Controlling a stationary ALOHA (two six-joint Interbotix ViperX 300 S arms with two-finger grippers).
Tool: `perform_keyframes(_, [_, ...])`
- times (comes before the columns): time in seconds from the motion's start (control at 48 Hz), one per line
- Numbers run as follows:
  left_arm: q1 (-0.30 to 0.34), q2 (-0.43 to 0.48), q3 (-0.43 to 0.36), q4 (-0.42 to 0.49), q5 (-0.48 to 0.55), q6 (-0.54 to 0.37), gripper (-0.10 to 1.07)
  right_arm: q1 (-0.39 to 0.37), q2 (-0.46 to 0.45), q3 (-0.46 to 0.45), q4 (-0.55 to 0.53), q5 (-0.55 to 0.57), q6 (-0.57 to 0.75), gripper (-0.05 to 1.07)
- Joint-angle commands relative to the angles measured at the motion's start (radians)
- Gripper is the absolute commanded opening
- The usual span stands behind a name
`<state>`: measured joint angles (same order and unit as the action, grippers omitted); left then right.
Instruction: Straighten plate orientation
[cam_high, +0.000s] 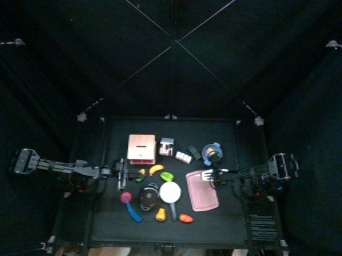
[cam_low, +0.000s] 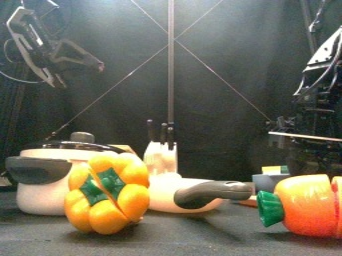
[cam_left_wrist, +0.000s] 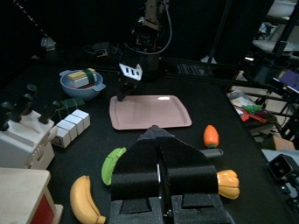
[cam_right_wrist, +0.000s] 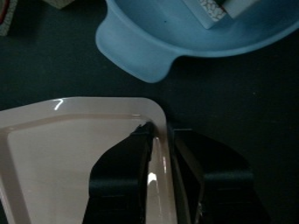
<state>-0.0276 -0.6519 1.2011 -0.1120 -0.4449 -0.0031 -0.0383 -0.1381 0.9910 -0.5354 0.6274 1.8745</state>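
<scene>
The pink plate (cam_high: 202, 190) lies flat on the table at the right of the middle, skewed to the table's edges. It also shows in the left wrist view (cam_left_wrist: 149, 112) and the right wrist view (cam_right_wrist: 65, 166). My right gripper (cam_right_wrist: 163, 144) is shut on the plate's raised rim near a rounded corner, one jaw inside the rim and one outside; it also shows in the top view (cam_high: 219, 176). My left gripper (cam_left_wrist: 170, 166) is shut and empty, held above the table left of the plate (cam_high: 130, 176). The plate is hidden in the front view.
A blue bowl (cam_right_wrist: 187, 35) sits close beyond the plate's gripped corner. A salmon-orange block (cam_high: 139, 147) lies at the back left. A carrot (cam_left_wrist: 212, 135) and yellow pepper (cam_low: 107, 192) lie at the front, a green chili and banana near the middle. A white pot (cam_low: 56, 172) stands left.
</scene>
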Motion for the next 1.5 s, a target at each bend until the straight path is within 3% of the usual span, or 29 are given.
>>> perform_keyframes(0.0, [-0.002, 0.002, -0.014, 0.002, -0.009, 0.000, -0.04, -0.014, 0.012, -0.028, 0.011, -0.003, 0.002, 0.61])
perform_keyframes(0.375, [-0.002, -0.002, -0.011, 0.002, -0.005, 0.003, -0.04, -0.020, 0.103, -0.078, 0.014, 0.000, 0.003, 0.62])
perform_keyframes(0.5, [-0.003, -0.005, -0.009, 0.002, -0.005, 0.002, -0.04, -0.028, 0.103, -0.083, 0.040, 0.012, 0.015, 0.62])
perform_keyframes(0.667, [-0.003, -0.006, -0.009, 0.002, -0.005, 0.003, -0.04, -0.020, 0.080, -0.041, 0.029, 0.046, 0.169, 0.62])
perform_keyframes(0.792, [-0.003, -0.008, -0.009, 0.003, -0.005, 0.005, -0.04, 0.028, 0.044, -0.015, -0.005, 0.048, 0.255, 0.62])
perform_keyframes(1.479, [0.003, -0.011, -0.008, 0.003, -0.003, 0.006, -0.04, 0.058, 0.012, -0.021, -0.057, 0.083, 0.244, 0.64])
